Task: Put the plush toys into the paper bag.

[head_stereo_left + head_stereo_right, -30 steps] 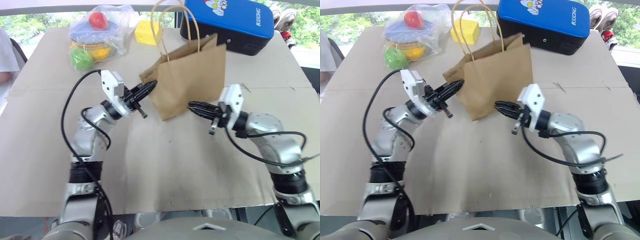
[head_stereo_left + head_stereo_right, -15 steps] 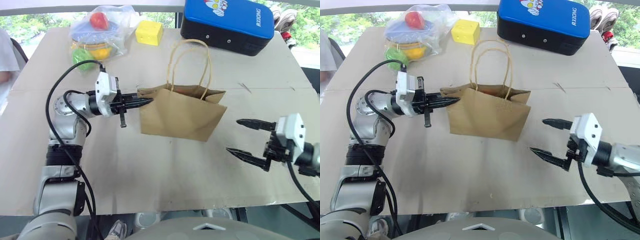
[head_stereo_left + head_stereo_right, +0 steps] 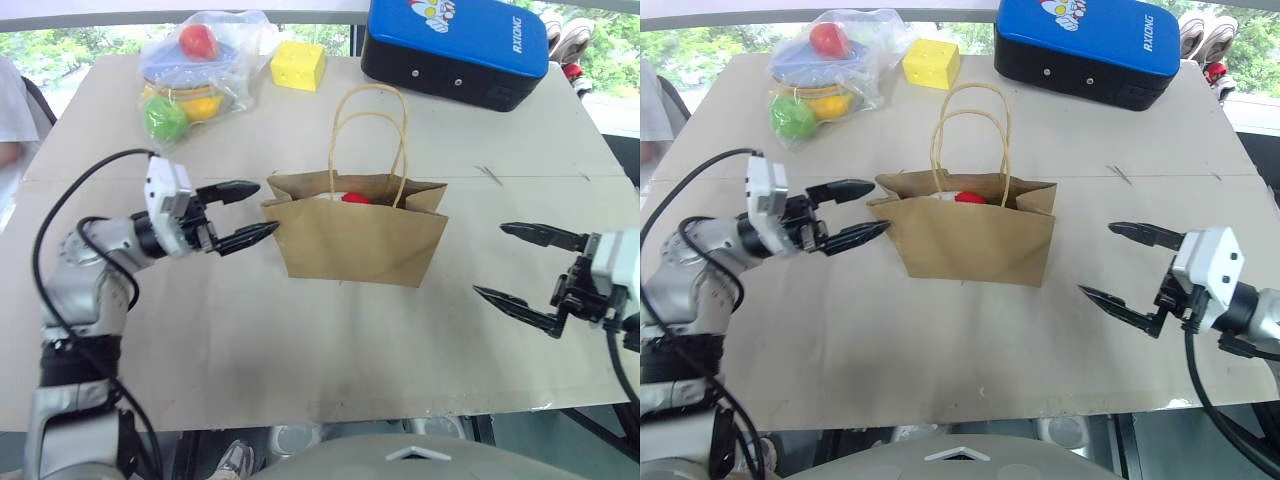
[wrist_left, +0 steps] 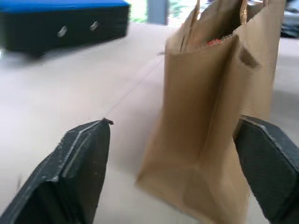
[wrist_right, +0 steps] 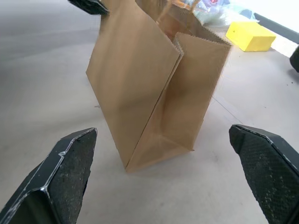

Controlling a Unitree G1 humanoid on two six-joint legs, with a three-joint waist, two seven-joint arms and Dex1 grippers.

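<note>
The bag (image 3: 355, 235) stood upright on the bench (image 3: 300, 340), handles up, with a red-and-white toy (image 3: 348, 198) visible just inside its open mouth; the brown bear could not be made out. The left hand (image 3: 252, 212) hung spread just beside the bag's left edge, apart from it. The right hand (image 3: 520, 265) was spread wide and well clear on the right, holding nothing. Half a second before, the left hand had been pressed together on the bag's left rim; it had since let go and drawn back. A second before, both hands had gripped the bag, which was tilted. The release suggests the packing step was finished, or nearly so. The plastic bag (image 3: 200, 65), yellow block (image 3: 298, 68) and blue case (image 3: 455, 45) lay at the far edge, unmoved.
</note>
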